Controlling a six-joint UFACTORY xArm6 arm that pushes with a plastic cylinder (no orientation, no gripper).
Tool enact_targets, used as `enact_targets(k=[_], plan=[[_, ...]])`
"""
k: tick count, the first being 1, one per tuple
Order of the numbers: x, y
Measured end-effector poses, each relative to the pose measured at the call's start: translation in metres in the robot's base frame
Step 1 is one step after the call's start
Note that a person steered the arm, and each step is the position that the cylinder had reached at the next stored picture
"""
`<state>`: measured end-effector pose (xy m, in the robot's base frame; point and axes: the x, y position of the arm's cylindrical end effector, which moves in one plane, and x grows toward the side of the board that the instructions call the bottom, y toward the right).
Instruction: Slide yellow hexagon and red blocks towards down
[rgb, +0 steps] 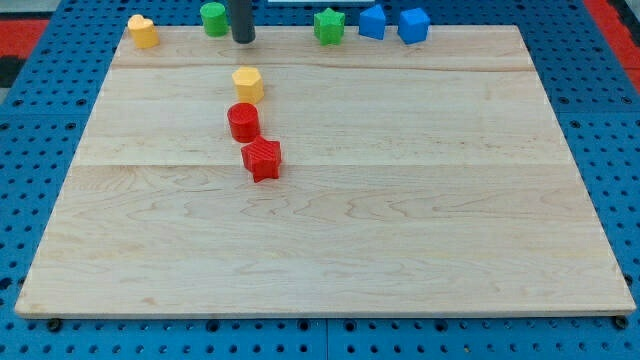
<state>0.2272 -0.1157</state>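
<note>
My tip (243, 40), the lower end of the dark straight rod, stands near the view's top edge of the pale wooden board (400, 220). It has no jaws, so it opens on nothing and holds nothing; it touches no block at this moment.

The three blocks of the task lie below it, toward the view's bottom, in a short column. The nearest one is the yellow hexagon block (248, 83), which lies apart from my tip and almost straight under it, a very little to the view's right. Just under the hexagon is the red cylinder block (243, 122), and it seems to touch or nearly touch the hexagon. Under this one, a little to the view's right, is the red star-shaped block (262, 159), close against the cylinder.

So the long axis of the column runs from top to bottom and leans slightly right at its lower end. I judge that a push straight down from my place would meet the hexagon first, and the hexagon would press on the red ones. Because of the star's offset, the column may bend sideways.
</note>
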Motion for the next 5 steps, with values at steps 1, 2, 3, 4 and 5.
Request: enact_targets(k=[1,2,3,4,5], plan=[[0.037,0.004],[0.078,0.022],[0.122,0.026],[0.161,0.027],[0.199,0.028]])
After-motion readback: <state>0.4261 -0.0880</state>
